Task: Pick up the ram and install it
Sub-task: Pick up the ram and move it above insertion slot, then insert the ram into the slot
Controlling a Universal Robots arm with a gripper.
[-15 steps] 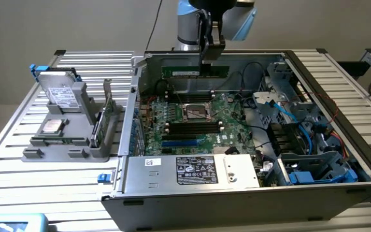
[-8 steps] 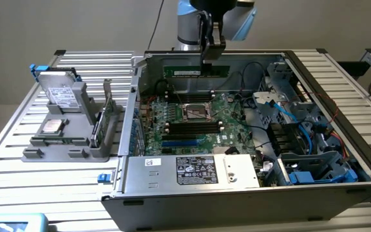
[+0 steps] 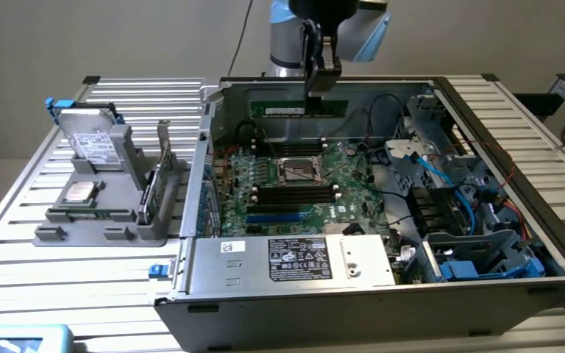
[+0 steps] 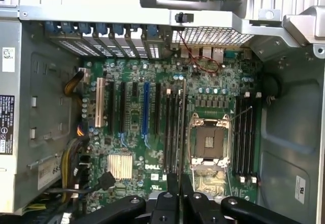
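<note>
Ram [image 3: 297, 109] is gripped along its upper edge by the clenched hand [image 3: 319, 93] and hung edge-down above the motherboard [image 4: 133, 125] inside the open computer case [image 3: 263, 305]. Its length is thereby matched to the black slots [image 4: 171, 132] beside the processor socket [image 4: 209, 142].

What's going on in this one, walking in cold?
A robot arm's gripper holds the ram, a green stick, by its upper edge, with the fingers shut on it. The stick hangs level above the motherboard inside the open computer case, not yet seated in a slot. A grey tray on the exterior view's left holds other parts.
</note>
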